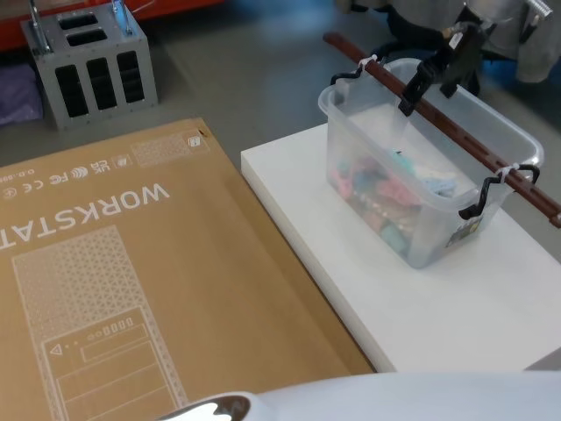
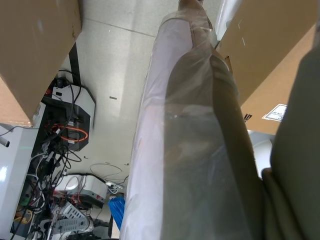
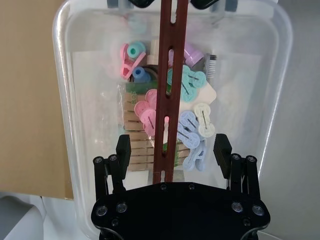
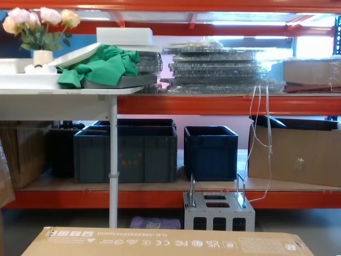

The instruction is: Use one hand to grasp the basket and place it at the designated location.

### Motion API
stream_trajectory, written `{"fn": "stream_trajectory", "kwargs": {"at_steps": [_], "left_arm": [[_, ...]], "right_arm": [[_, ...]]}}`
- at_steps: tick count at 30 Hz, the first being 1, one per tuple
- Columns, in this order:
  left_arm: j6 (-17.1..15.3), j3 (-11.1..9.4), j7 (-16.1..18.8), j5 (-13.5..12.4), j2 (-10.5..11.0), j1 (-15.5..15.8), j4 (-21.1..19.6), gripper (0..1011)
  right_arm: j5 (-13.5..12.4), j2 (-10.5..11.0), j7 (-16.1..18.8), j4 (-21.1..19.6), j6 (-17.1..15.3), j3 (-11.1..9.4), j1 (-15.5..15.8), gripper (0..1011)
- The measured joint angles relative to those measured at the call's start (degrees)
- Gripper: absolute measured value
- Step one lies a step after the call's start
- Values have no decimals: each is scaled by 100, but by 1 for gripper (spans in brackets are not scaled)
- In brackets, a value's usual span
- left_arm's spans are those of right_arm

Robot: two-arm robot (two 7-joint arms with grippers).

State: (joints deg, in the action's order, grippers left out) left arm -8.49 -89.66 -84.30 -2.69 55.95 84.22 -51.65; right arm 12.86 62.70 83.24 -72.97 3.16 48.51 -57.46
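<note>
The basket (image 1: 421, 230) is a clear plastic tub standing on a white board (image 1: 456, 307) to my right. Pastel clips (image 3: 192, 125) and wooden pegs lie inside it. A dark red-brown bar handle (image 1: 478, 149) runs lengthwise over its top, tied on with white zip ties. My right gripper (image 1: 428, 95) hovers over the far half of that handle. In the right wrist view the right gripper (image 3: 172, 147) is open, one black finger (image 3: 123, 150) on each side of the handle (image 3: 170, 75), neither touching it. The basket rim (image 3: 62, 100) surrounds the scene below.
A large flat cardboard box (image 1: 114, 289) printed "WORKSTATION" lies left of the white board. A grey metal rack (image 1: 92, 66) stands on the floor beyond it. Dark blue crates (image 4: 210, 144) sit on the low shelf ahead.
</note>
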Motion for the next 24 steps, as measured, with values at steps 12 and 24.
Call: {"fn": "stream_trajectory", "kwargs": {"at_steps": [12, 24], "left_arm": [[0, 0, 0, 0, 0, 0, 0, 0], [0, 0, 0, -1, 0, 0, 0, 0]], "right_arm": [[-11, -247, 206, 386, 213, 291, -92, 1002], [-73, -373, 218, 510, 287, 509, -122, 1001]]}}
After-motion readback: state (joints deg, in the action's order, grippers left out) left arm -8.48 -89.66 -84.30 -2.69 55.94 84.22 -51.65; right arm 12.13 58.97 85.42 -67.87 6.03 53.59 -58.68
